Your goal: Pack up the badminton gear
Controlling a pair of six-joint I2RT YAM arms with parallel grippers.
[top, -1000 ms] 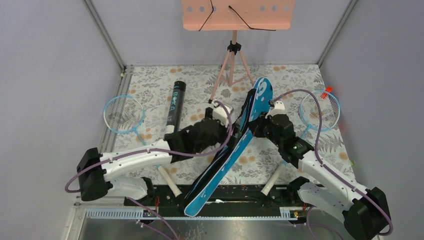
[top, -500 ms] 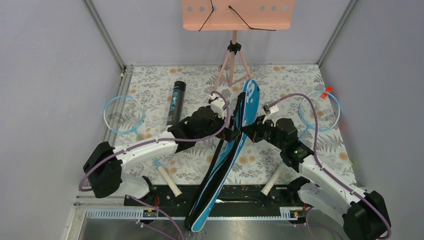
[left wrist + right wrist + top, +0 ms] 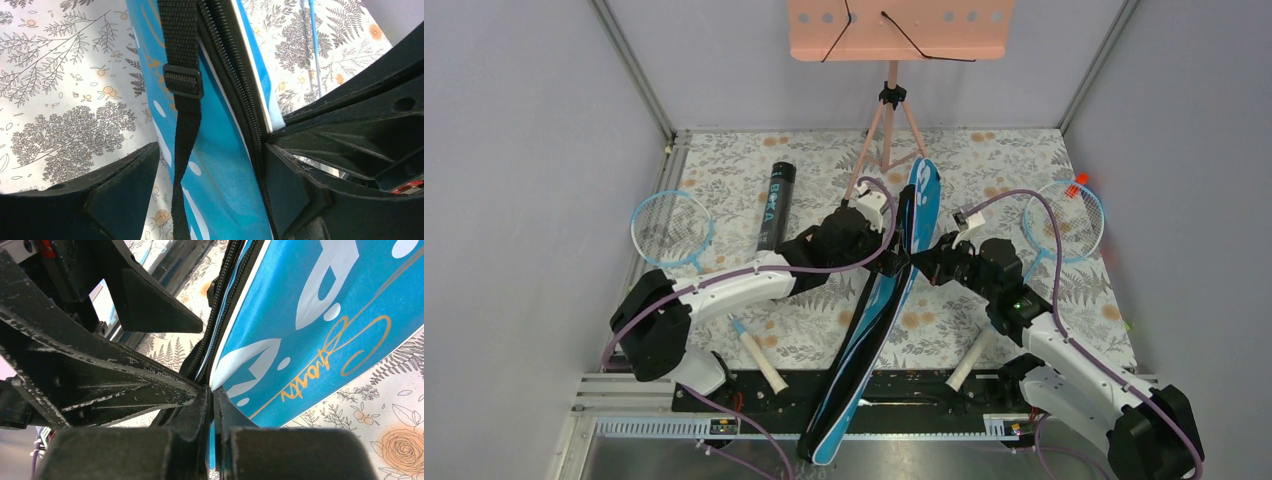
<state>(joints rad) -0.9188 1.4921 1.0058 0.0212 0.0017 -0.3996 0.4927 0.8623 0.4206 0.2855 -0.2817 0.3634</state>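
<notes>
Blue bag (image 3: 871, 318) up on its long edge, mid-tabletop (image 3: 724, 165), running on a diagonal from beside the pink tripod stand (image 3: 890, 110) to past the near edge between the arm bases; both arms meet at its upper half. Left tool (image 3: 210, 160): jaws apart, straddling the bag's zipper (image 3: 235, 75) edge and black strap (image 3: 185, 125), one finger against the zipper side, the other just beside the blue face; no firm clamp visible. Right tool (image 3: 212, 405): fingers together, pinching the bag's white-trimmed rim beside the zipper; white letters and gold script show on that face. Black tube (image 3: 774, 210) lies flat at far left; left racket (image 3: 671, 228) just beside it near the left wall; right racket (image 3: 1064, 220) lies at far right, partly under the right arm's cable.
</notes>
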